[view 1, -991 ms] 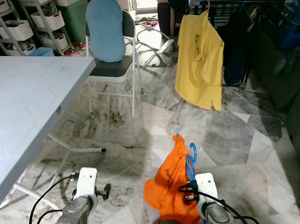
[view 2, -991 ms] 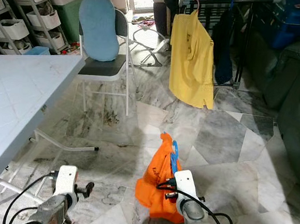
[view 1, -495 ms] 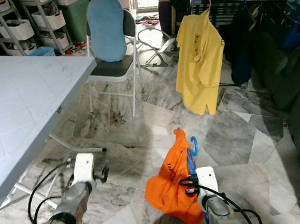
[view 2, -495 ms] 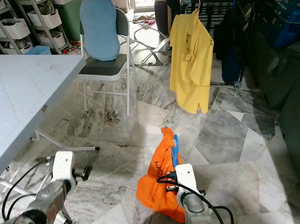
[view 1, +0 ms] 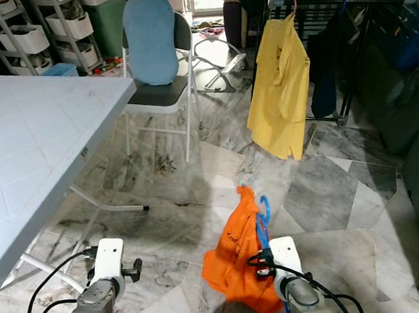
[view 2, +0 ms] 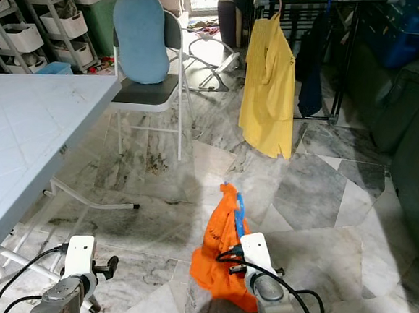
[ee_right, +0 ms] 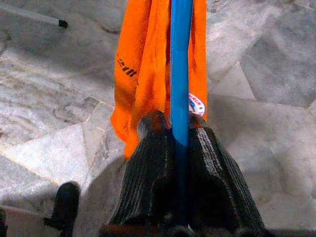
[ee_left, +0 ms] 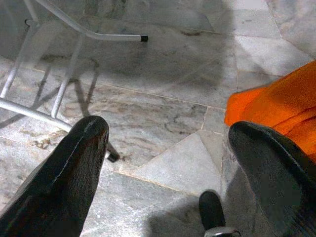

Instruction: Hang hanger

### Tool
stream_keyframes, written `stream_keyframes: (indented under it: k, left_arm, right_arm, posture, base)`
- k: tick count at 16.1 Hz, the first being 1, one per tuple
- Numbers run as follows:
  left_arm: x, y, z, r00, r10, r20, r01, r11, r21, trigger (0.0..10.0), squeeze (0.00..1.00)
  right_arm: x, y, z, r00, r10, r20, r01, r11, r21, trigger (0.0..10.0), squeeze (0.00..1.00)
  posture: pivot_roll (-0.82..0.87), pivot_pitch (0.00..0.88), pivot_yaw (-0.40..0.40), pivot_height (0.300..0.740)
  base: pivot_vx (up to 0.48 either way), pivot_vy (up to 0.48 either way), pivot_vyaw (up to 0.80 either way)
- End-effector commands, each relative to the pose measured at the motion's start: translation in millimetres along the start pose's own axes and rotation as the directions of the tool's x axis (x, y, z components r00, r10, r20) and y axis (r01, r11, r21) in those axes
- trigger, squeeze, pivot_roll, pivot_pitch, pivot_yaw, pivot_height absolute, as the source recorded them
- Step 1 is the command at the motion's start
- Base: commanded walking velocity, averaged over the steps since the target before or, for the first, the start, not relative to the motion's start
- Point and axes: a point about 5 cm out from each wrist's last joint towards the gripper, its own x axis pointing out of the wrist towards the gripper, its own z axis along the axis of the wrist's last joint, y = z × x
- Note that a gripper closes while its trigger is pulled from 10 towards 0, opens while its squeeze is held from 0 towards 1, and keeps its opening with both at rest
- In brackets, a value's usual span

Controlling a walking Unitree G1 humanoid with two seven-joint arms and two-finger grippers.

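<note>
Right wrist view: right claw [ee_right: 180, 136] pinched on blue hanger [ee_right: 180, 69], orange shirt [ee_right: 143, 74] draped over it, hook cut off at frame edge. Hanger low near right, above marble floor [view 1: 322, 194]. Left claw [ee_left: 168, 163] spread, empty. Yellow shirt [view 1: 280, 89] hangs far on rack [view 1: 348, 59], rail mostly cropped.

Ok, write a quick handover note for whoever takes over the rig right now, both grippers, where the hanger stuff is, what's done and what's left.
Right gripper: shut on the blue hanger, which carries the orange shirt, held low in front of the robot above the marble floor.
Left gripper: open, empty, hanging low near the folding table legs.
Clothes rack: ahead across the floor, with a yellow shirt and a dark garment already hanging on it.
Done: orange shirt is on the hanger, hanger is gripped.
Left: approach the rack, raise the hanger and hook it on the rail, release.
</note>
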Motion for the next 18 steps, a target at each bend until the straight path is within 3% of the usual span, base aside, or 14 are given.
stream_keyframes:
  k: [1, 4, 10, 13, 16, 18]
  left_arm:
    - [-0.5, 6.5, -1, 1.000, 0.017, -0.007, -0.017, 1.000, 0.010, 10.0, 0.00]
    - [1.1, -0.5, 3, 1.000, -0.010, -0.005, 0.010, 1.000, 0.011, 10.0, 0.00]
    - [1.1, -0.3, 1, 1.000, -0.013, -0.024, 0.013, 1.000, 0.012, 10.0, 0.00]
    - [2.1, -6.7, 4, 0.999, -0.044, -0.013, 0.044, 0.999, 0.015, 10.0, 0.00]
    - [5.8, -19.3, 23, 0.992, -0.107, 0.068, 0.104, 0.994, 0.044, 10.0, 0.00]
    - [8.5, -30.0, 42, 0.980, -0.145, 0.136, 0.134, 0.987, 0.083, 10.0, 0.00]
  right_arm:
    - [1.3, 5.1, 3, 1.000, 0.014, 0.011, -0.014, 1.000, -0.010, 10.0, 0.00]
    - [1.3, 6.7, 3, 1.000, 0.018, 0.008, -0.018, 1.000, -0.009, 10.0, 0.00]
    - [1.5, 5.3, 4, 1.000, 0.017, 0.010, -0.017, 1.000, -0.010, 10.0, 0.00]
    - [1.0, 4.2, 5, 0.999, 0.027, 0.024, -0.026, 0.998, -0.053, 10.0, 0.00]
    - [3.0, 7.4, 31, 0.976, 0.153, 0.157, -0.135, 0.983, -0.121, 10.0, 0.00]
    - [2.4, 8.0, 52, 0.939, 0.235, 0.252, -0.205, 0.969, -0.140, 10.0, 0.00]
  posture:
    - [-0.16, 0.000, 0.128, 0.740]
    - [-0.16, 0.000, 0.131, 0.740]
    - [-0.17, 0.000, 0.139, 0.740]
    - [-0.17, 0.000, 0.144, 0.740]
    - [-0.17, 0.000, 0.142, 0.740]
    - [-0.17, 0.000, 0.144, 0.740]
  base:
    - [0.000, 0.000, 0.00]
    - [0.000, 0.000, 0.00]
    - [0.000, 0.000, 0.00]
    - [0.000, 0.000, 0.00]
    - [0.000, 0.000, 0.00]
    - [0.000, 0.000, 0.00]
